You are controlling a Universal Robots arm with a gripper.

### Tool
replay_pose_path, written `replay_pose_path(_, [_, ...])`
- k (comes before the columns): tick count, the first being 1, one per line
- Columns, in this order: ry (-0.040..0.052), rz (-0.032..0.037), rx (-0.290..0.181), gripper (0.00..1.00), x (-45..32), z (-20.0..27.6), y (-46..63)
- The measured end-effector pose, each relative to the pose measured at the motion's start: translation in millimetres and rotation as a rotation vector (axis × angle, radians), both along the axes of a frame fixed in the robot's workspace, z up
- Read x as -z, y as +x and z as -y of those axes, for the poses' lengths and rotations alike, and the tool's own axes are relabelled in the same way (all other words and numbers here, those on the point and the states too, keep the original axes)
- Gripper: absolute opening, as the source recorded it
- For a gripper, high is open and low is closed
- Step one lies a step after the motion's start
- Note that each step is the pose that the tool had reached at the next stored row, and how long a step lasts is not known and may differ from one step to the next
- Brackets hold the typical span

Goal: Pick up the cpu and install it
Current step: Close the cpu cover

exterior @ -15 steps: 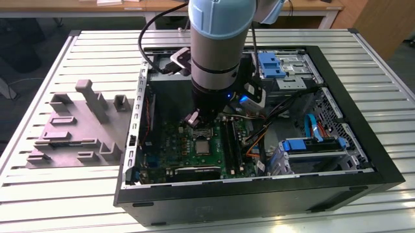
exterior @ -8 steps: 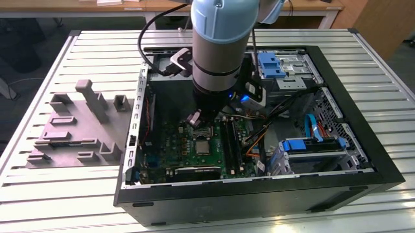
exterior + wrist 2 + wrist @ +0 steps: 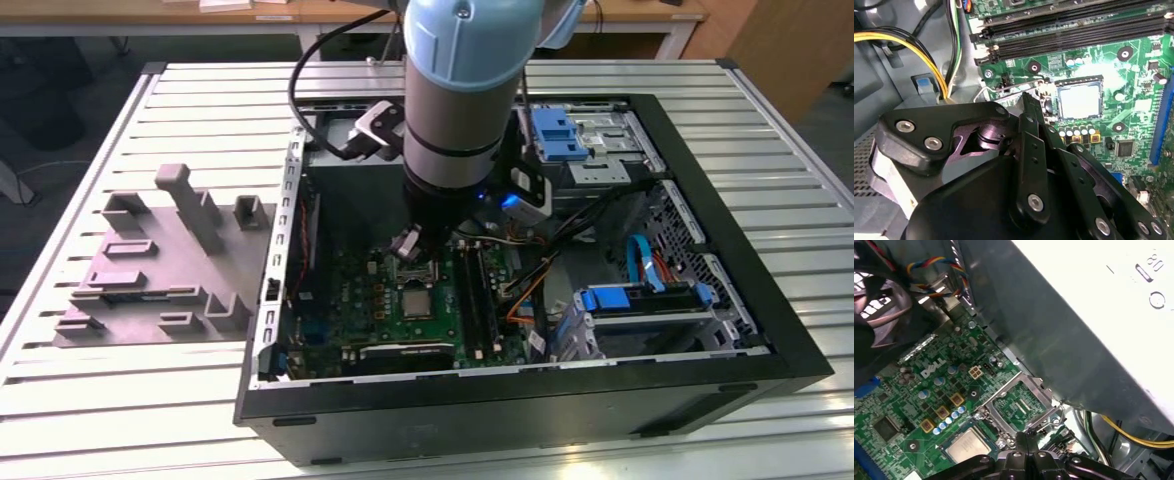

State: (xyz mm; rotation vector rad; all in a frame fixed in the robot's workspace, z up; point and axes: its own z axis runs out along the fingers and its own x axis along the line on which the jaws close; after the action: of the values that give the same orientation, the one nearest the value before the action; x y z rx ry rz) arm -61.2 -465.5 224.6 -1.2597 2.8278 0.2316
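The cpu (image 3: 416, 301) lies flat in its socket on the green motherboard inside the open computer case; its silvery top shows in both wrist views (image 3: 1081, 99) (image 3: 968, 445). The socket's metal frame (image 3: 1019, 402) is swung open beside the chip. My gripper (image 3: 407, 243) hangs just above the board at the frame's edge. Its black fingers are pressed together (image 3: 1029, 102) (image 3: 1026, 437), and I see nothing between them. The cpu lies apart from the fingertips.
A grey plastic tray (image 3: 147, 270) with upright blocks sits on the slatted table at the exterior view's left. Black memory slots (image 3: 1069, 30), yellow cables (image 3: 914, 47), a fan (image 3: 879, 305) and the case wall (image 3: 1079, 340) crowd the socket. Blue drive brackets (image 3: 641, 298) sit right.
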Motion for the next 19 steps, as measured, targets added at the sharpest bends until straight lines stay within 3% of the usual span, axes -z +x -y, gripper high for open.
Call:
replay_pose_path(3, [0.0135, -0.0002, -0.001, 0.11, 0.9, -1.5, 1.5])
replay_pose_path(6, [0.0519, -0.0001, -0.002, 0.11, 1.7, -1.9, 2.0])
replay_pose_path(7, [0.0588, 0.0000, -0.002, 0.11, 1.9, -2.0, 2.0])
replay_pose_path(19, [0.0596, -0.0001, -0.002, 0.11, 2.0, -2.1, 2.2])
